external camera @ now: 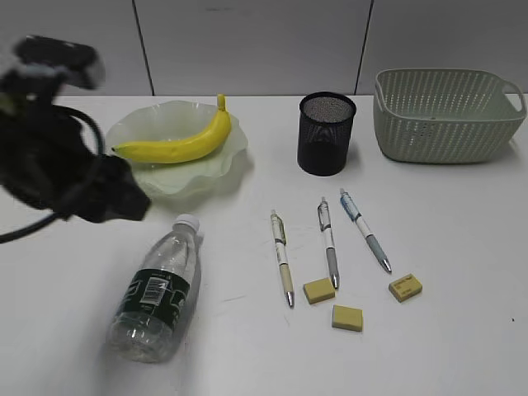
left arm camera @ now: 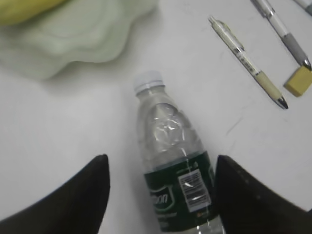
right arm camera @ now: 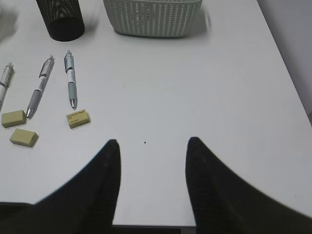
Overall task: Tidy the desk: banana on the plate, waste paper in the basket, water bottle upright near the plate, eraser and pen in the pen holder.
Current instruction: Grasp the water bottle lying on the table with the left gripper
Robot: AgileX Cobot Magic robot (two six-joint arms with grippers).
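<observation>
Your left gripper (left arm camera: 161, 195) hangs jaws wide above the water bottle (external camera: 158, 290), lying flat near the plate (external camera: 177, 177); no contact. Banana (external camera: 181, 142) sits plated. Three pens (external camera: 329, 242) and erasers (external camera: 347, 317) crowd nearby. Right gripper (right arm camera: 152, 168) spread wide, empty.

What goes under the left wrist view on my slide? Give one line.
Open left hand above the lying water bottle beside the plate.
</observation>
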